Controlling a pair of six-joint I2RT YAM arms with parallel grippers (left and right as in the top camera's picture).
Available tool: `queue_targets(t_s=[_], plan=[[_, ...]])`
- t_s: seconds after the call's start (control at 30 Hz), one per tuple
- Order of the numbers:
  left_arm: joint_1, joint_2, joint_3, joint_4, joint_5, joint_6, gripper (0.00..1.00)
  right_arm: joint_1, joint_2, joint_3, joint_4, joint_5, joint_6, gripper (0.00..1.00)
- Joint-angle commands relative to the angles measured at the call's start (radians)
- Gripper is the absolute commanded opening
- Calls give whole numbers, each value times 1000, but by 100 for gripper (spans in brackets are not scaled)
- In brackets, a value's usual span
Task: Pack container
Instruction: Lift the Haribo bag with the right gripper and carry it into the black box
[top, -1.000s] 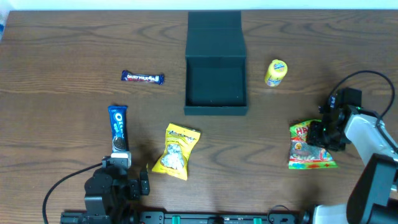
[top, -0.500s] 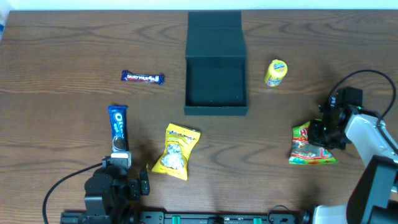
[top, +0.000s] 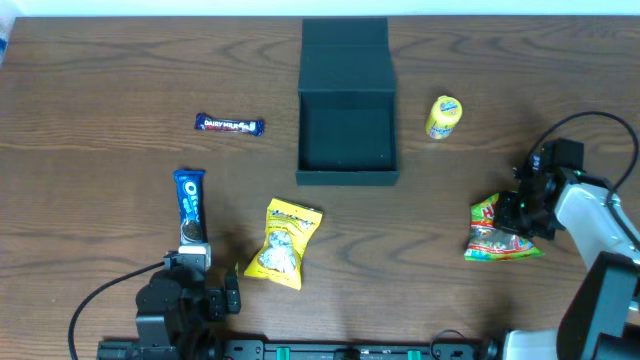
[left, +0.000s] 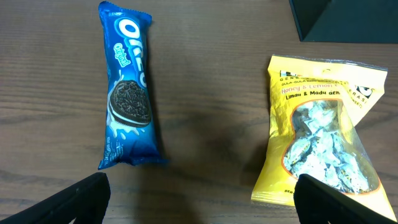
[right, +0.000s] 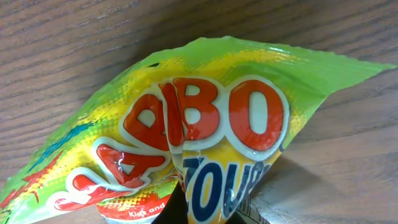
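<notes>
Pinching the upper right edge of a crumpled green, yellow and red sweet bag (top: 503, 240), the right claw (top: 514, 212) is sitting shut on the packet at the right side of the table (top: 100, 70). In the right wrist view the bag's film is bunching up between the fingers, folding the big red, white-edged letters so that only "ABO" is reading clearly, with blue letters "TOU" showing below.

The left claw (left: 202, 196) is hanging spread wide at the near left of the table and is gripping nothing. Just ahead of it a blue Oreo roll (left: 127, 99) is lying lengthwise, its white "OREO" logo and a pictured biscuit facing up. Beside the roll, to its right, a yellow bag (left: 320, 130) is lying flat, showing the words "Honey & Lemon" and "Limau & Madu" above a clear window full of wrapped sweets.

The container (top: 347, 178) is standing at the back centre of the table, dark teal-green, its flap lid (top: 345, 50) lying open behind it. To its left a purple "Dairy Milk" bar (top: 229, 125) is lying crosswise, well apart. To its right a small yellow pot (top: 443, 117) is resting, its label too small to read.
</notes>
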Motion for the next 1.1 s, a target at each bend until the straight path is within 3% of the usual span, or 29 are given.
queue_targets(t_s=[0.0,0.43,0.67,0.83,1.07], plan=[[5,-3,-19,-53,-11,25,95,35,9,-9,9,-6,25,1],[5,-3,-19,-53,-11,25,95,169,-207,164,-225,-17,28,1],[5,-3,-19,-53,-11,25,95,338,-243,348,-344,-71,36,1],[5,-3,-19,-53,-11,25,95,499,-227,480,-349,-76,146,1],[5,-3,-19,-53,-11,25,95,680,-14,656,-331,-77,380,1]])
